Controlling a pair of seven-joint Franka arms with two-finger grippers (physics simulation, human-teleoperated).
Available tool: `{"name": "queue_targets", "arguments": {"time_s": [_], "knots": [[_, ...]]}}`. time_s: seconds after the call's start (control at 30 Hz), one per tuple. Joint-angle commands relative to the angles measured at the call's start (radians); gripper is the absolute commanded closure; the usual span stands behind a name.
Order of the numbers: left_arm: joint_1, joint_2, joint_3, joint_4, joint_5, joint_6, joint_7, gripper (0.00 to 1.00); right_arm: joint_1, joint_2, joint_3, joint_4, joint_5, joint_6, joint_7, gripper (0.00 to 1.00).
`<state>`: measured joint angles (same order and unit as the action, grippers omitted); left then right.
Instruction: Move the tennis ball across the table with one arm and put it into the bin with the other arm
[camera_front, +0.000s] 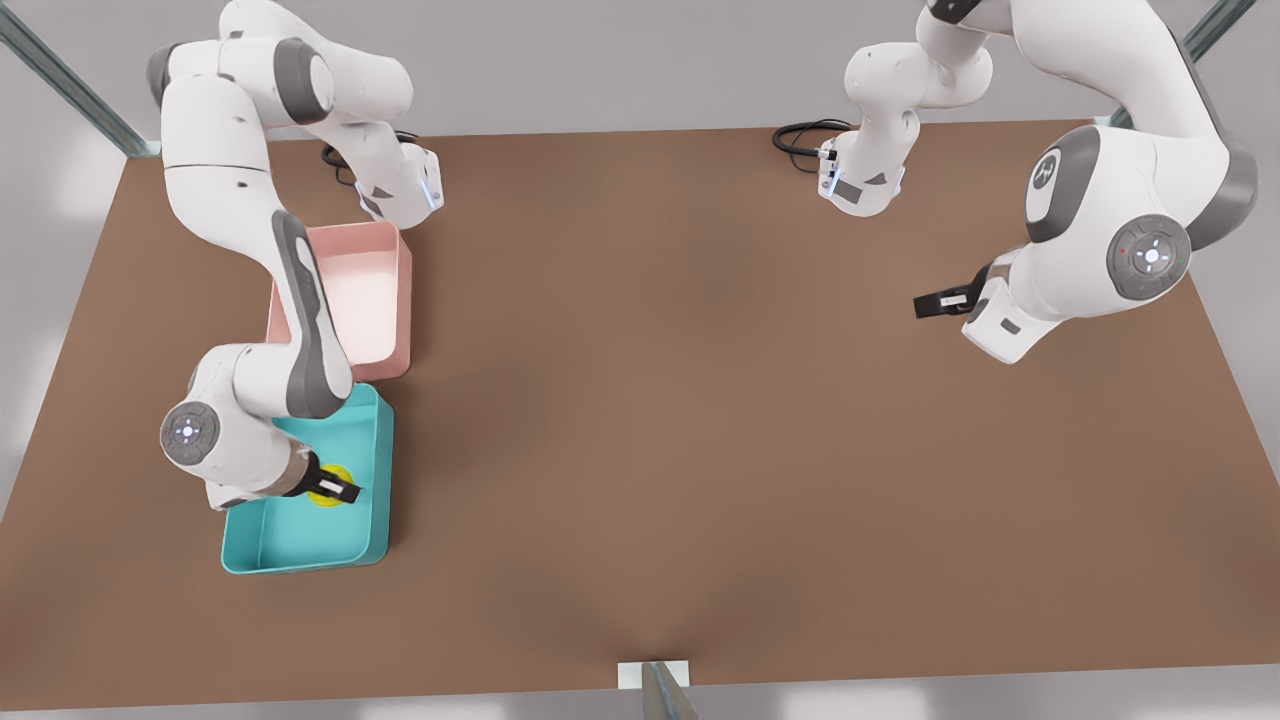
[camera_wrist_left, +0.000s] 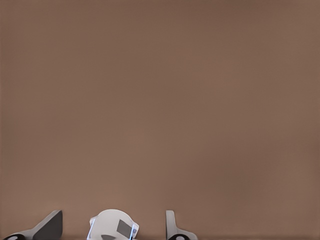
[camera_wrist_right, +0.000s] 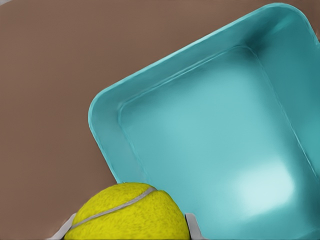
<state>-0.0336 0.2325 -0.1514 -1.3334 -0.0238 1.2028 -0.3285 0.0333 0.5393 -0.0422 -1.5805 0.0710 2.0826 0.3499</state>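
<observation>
My right gripper (camera_front: 335, 487), at the front view's left, is shut on the yellow-green tennis ball (camera_front: 328, 486) and holds it over the teal bin (camera_front: 381, 470). In the right wrist view the ball (camera_wrist_right: 127, 214) sits between the fingers (camera_wrist_right: 193, 228), above the bin's (camera_wrist_right: 102, 117) near corner, and the bin is bare inside. My left gripper (camera_front: 940, 303) waits open above the brown table (camera_front: 650, 400) at the front view's right. The left wrist view has its fingers (camera_wrist_left: 50, 226) spread apart over bare table (camera_wrist_left: 160, 100).
A pink tray (camera_front: 398, 300) lies just behind the teal bin, partly under the right arm. A black cable (camera_front: 800, 135) coils at the table's far edge. A metal post (camera_front: 660, 690) stands at the near edge. The table's middle is open brown surface.
</observation>
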Motion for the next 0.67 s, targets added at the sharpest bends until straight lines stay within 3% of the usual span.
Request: {"name": "queue_targets", "arguments": {"time_s": [0.0,0.07,0.1,0.23,0.33,0.4,0.43,0.5,0.57,0.63], "knots": [[0.0,-0.001,0.0,0.0,0.001,0.0,-0.003,0.0,-0.042,0.027,-0.002,0.007,-0.048,-0.059,-0.597,0.23],[0.001,0.002,0.0,0.0,-0.03,0.0,-0.003,0.0,-0.087,0.116,-0.008,0.049,-0.063,-0.049,-0.621,0.2],[0.003,0.014,0.001,0.0,-0.035,0.003,-0.001,0.0,-0.096,0.131,-0.008,0.057,-0.063,-0.049,-0.629,0.0],[0.001,0.024,0.0,0.002,-0.062,0.018,-0.001,0.0,-0.096,0.137,-0.008,0.057,-0.062,-0.053,-0.631,0.0],[0.057,0.022,0.013,0.062,-0.107,0.007,0.002,0.0,-0.038,0.031,0.01,0.076,-0.059,-0.085,-0.628,0.0],[0.066,0.024,0.012,0.059,-0.107,0.007,0.002,0.0,0.059,0.062,0.002,0.321,-0.059,-0.421,-0.542,0.0],[0.064,0.03,0.012,0.056,-0.107,0.007,0.0,0.0,0.077,0.038,0.004,0.362,-0.066,-0.553,-0.424,0.0],[0.064,0.033,0.01,0.054,-0.108,0.007,0.0,0.0,0.102,-0.107,0.013,0.346,-0.074,-0.713,-0.319,0.0],[0.063,0.037,0.01,0.056,-0.105,0.009,0.002,0.0,0.094,-0.292,0.027,0.229,-0.091,-0.73,-0.308,0.0],[0.057,0.037,0.007,0.056,-0.105,0.012,0.0,0.0,0.082,-0.361,0.031,0.177,-0.088,-0.728,-0.302,0.0]]}}
